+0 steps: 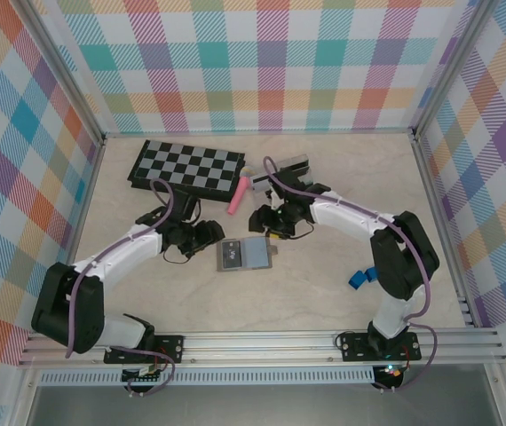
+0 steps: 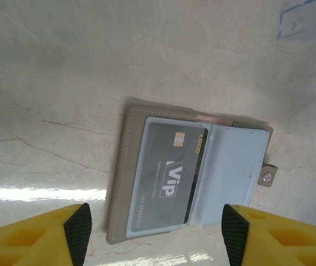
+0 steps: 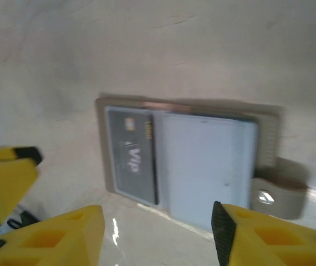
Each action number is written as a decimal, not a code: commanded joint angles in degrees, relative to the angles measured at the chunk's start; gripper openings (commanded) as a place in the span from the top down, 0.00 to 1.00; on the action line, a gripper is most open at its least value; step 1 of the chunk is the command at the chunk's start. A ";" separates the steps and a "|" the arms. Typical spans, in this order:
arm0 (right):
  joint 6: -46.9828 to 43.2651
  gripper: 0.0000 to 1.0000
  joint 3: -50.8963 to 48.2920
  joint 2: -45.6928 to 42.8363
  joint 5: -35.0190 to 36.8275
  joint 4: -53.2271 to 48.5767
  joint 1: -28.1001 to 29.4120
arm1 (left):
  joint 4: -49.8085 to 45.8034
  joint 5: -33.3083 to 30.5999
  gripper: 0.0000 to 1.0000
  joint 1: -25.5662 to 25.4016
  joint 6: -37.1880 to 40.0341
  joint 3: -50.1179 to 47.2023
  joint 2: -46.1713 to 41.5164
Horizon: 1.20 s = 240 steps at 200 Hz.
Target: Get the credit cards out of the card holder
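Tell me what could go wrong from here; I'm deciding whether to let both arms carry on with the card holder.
The card holder lies loose on the table, and the left gripper and right gripper are both open, so a pull may drag the whole thing along. The black card sits flat inside it with little edge showing, so a gripper could slip off or pinch the holder too.

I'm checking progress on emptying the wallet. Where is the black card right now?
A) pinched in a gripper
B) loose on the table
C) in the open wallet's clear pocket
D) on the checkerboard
C: the black card sits behind the clear pocket of the open wallet, which lies flat on the table.
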 commanded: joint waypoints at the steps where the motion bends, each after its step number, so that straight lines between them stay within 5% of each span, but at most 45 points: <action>1: -1.68 0.54 0.10 2.58 -4.76 4.79 1.35 | 1.61 -1.06 0.41 -2.10 -2.94 -0.14 1.77; 74: -1.80 0.78 5.02 10.96 -8.63 5.37 3.22 | 6.92 -2.03 0.67 -4.49 -5.02 -0.07 8.52; 240: -2.10 0.83 7.70 17.19 -7.88 1.36 3.46 | 7.30 -4.54 0.86 -4.80 -5.49 -3.01 11.02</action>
